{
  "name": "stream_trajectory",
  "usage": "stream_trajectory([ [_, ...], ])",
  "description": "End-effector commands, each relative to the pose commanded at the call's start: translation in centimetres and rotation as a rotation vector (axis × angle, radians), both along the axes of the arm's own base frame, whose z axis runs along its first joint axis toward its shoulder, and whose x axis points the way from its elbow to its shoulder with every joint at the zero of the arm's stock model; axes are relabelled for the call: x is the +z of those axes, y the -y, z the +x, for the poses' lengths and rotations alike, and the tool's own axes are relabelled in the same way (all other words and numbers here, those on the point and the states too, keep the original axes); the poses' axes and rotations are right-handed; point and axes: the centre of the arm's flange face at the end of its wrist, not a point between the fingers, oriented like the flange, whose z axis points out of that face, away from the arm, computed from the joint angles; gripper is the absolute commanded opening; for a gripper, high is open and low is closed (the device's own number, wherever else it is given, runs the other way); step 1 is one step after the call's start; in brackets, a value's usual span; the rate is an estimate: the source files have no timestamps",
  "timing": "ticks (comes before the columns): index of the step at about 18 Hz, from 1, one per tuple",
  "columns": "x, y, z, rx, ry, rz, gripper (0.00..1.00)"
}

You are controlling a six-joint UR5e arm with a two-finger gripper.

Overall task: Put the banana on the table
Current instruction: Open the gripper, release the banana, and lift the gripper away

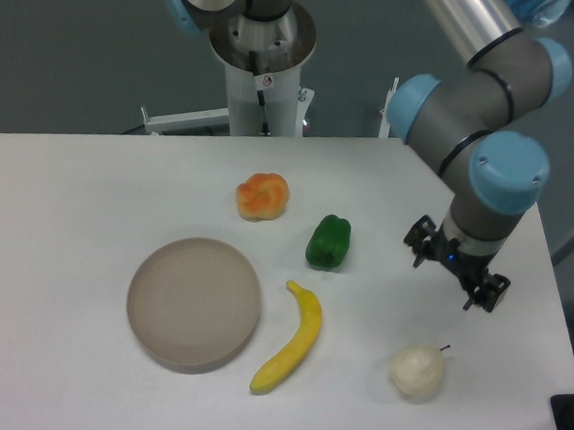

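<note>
White and matte, the table (74, 192) fills most of the view, with a dark grey wall behind it and the robot's white base column (261, 77) standing at the middle of the far edge. On the bare tabletop lies the banana (290, 355), flat and curved, one tip pointing toward the near edge and the other toward the middle of the table; it sits just beside the plate (195, 303) without resting on it. That round grey-beige plate lies toward the near edge, left of centre. A green pepper (328, 242) stands near the middle, and an orange-yellow fruit (263, 196) lies beyond it toward the far edge. A pale round fruit with a small stem (418, 370) sits near the near right corner. Above the right edge hangs the gripper (457, 265), well apart from the banana and holding nothing; its fingers are spread wide open.
</note>
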Motion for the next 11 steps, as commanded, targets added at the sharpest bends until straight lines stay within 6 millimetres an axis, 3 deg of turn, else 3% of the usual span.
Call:
stream_trajectory([
  [3,-0.44,1.49,-0.27,-0.031,0.008,-0.006,1.00],
  [11,-0.80,1.63,-0.11,-0.038,0.011,-0.010,1.00],
])
